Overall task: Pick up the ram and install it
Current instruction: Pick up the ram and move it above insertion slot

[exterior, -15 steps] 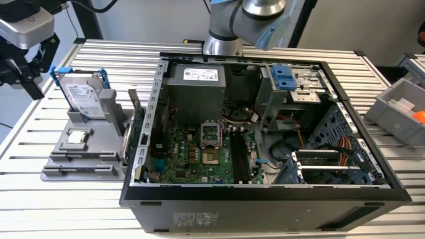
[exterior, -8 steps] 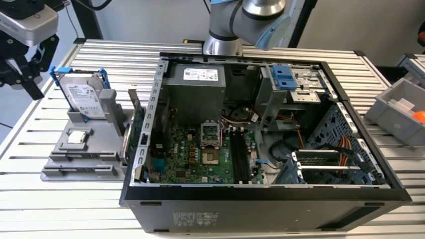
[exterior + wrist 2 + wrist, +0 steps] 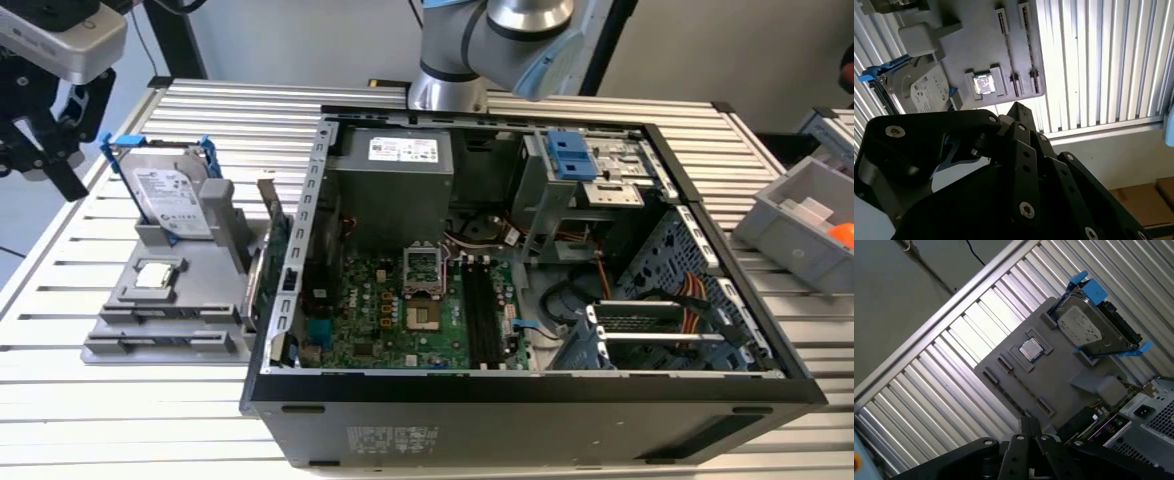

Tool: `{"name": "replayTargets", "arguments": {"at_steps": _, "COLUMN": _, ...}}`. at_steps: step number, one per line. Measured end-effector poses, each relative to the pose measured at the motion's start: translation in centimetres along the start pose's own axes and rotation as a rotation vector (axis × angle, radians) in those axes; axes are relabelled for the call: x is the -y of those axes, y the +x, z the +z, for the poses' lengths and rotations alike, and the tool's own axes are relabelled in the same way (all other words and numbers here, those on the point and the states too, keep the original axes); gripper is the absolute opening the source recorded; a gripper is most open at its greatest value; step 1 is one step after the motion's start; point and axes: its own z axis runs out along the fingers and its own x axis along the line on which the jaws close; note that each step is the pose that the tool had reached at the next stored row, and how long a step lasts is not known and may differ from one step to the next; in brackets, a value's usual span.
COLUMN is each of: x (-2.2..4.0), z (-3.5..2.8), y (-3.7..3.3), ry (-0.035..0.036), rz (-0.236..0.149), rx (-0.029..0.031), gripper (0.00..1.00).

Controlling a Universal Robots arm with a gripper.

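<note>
The ram is in view. In the exterior view my gripper (image 3: 60,175) hangs high over the table's far left edge, left of the grey parts holder (image 3: 147,345). In both wrist views its black fingers come together at the tips (image 3: 1028,421) (image 3: 1016,106), shut with nothing seen between them. The holder's two long narrow slots (image 3: 1019,385) (image 3: 1014,50) each hold a thin ram stick. The long black motherboard slots (image 3: 481,310) lie inside the open computer case (image 3: 534,385).
On the holder stand a silver hard drive with blue rails (image 3: 174,200) and a small square chip (image 3: 156,275). A green expansion card with a metal bracket (image 3: 276,265) stands between holder and case. A grey bin (image 3: 801,215) sits at the exterior view's right.
</note>
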Motion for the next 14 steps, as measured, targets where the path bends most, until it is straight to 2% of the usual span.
{"name": "replayTargets", "arguments": {"at_steps": 3, "x": 0.0, "z": 0.0, "y": 0.0, "ry": -0.0006, "rz": -0.049, "rx": -0.0024, "gripper": 0.0}}
{"name": "replayTargets", "arguments": {"at_steps": 14, "x": 0.08, "z": -0.01, "y": -0.07, "ry": -0.0019, "rz": -0.184, "rx": -0.0087, "gripper": 0.0}}
